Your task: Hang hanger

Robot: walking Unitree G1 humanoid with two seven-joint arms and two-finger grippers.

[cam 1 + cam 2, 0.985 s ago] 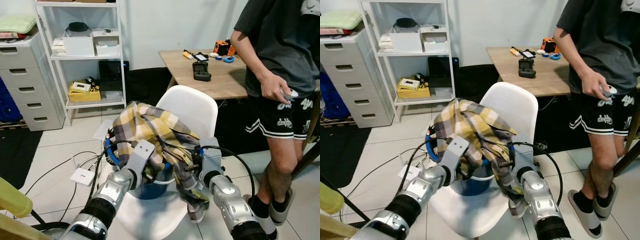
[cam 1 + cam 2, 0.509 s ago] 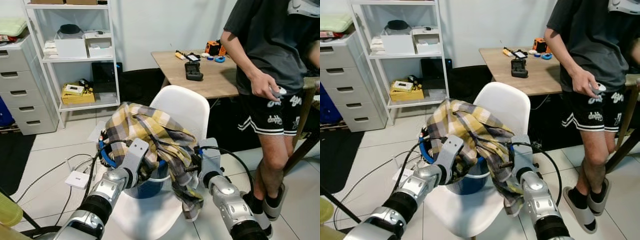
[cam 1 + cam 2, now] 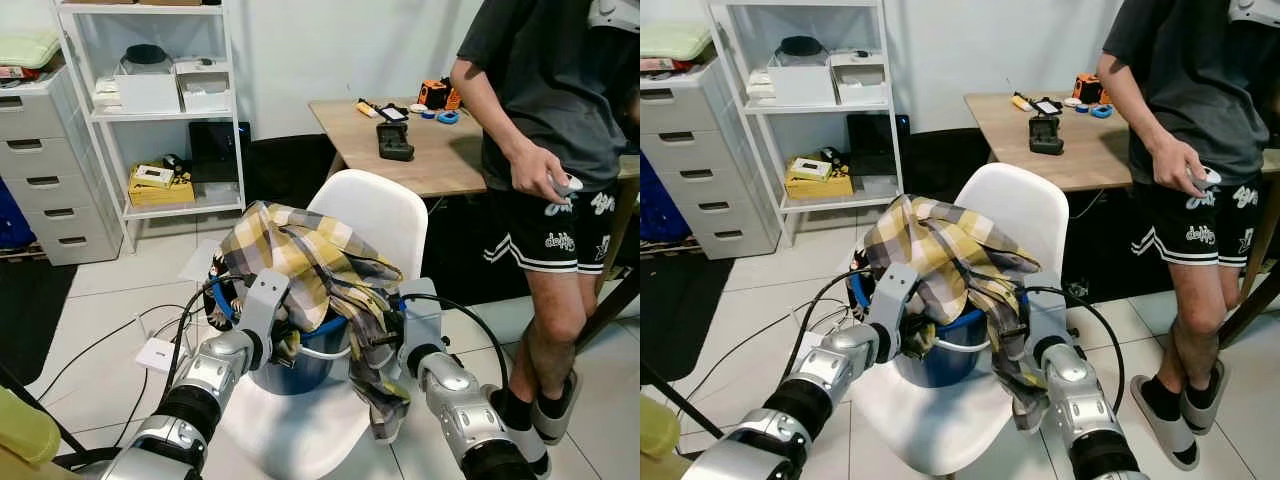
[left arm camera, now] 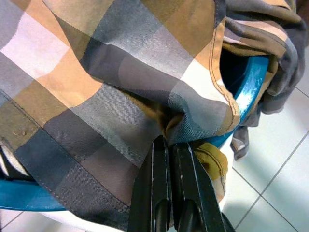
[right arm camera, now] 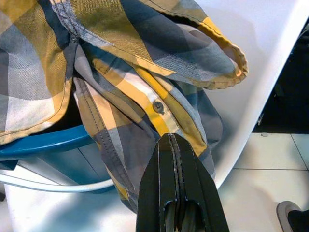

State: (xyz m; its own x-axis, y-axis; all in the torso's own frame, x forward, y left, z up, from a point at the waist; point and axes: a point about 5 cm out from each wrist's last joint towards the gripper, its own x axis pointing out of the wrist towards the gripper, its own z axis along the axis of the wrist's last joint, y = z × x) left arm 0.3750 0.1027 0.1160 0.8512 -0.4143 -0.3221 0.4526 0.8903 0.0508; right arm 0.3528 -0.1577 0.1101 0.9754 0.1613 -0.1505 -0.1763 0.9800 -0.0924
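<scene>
Head views: a plaid shirt (image 3: pixel 300 255), yellow, grey and white woven check with a soft twill face, lies heaped over a blue plastic bucket (image 3: pixel 300 360) that stands on the seat of a white moulded chair (image 3: pixel 375 215). No hanger can be made out; if it is there, the cloth hides it. The heap runs roughly from 10 o'clock down to 4 o'clock across the bucket, one limp tail spilling over the rim towards the seat's front edge.

Left pincer (image 4: pixel 166 147): fingers pressed together with a fold of the shirt nipped at the tips, at the bucket's near side. Right pincer (image 5: pixel 170 140): fingers also pressed together, their tips against the buttoned placket beside a dark round button (image 5: pixel 157 106); whether cloth is truly pinched there cannot be told. It sits at the bucket's 3 o'clock side, by the hanging tail.

The cloth thus lies directly ahead of both pincers, between them, each arm about equally near. Judged from this, any lift must go upward and apart to spread the garment along its long axis.

Background: a person (image 3: pixel 560 130) stands at 2 o'clock by a wooden surface (image 3: pixel 440 150); white shelving (image 3: pixel 160 110) at 11 o'clock.
</scene>
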